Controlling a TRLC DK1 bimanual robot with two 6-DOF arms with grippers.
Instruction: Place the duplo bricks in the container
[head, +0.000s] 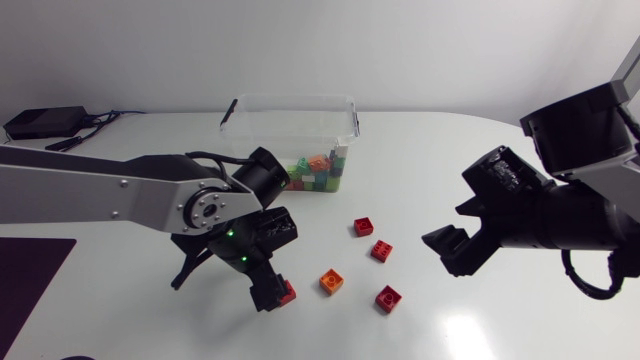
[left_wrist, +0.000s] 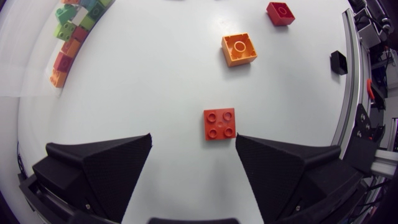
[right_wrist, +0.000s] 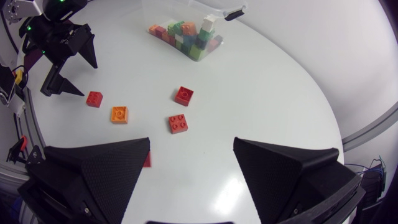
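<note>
My left gripper (head: 228, 283) hangs low over the table, open. A red brick (left_wrist: 219, 124) lies on the table just ahead of its fingertips, close to one finger and untouched; it shows as the red brick (head: 288, 291) in the head view. An orange brick (head: 331, 281) and three more red bricks (head: 363, 227), (head: 381, 250), (head: 388, 298) lie loose in the middle. The clear container (head: 290, 110) at the back holds several coloured bricks (right_wrist: 186, 34). My right gripper (head: 452, 252) hovers open at the right, holding nothing.
A black power supply (head: 40, 122) with cables sits at the back left. A dark mat (head: 30, 275) lies at the front left corner. The container's lid flap (head: 228, 112) sticks up at its left end.
</note>
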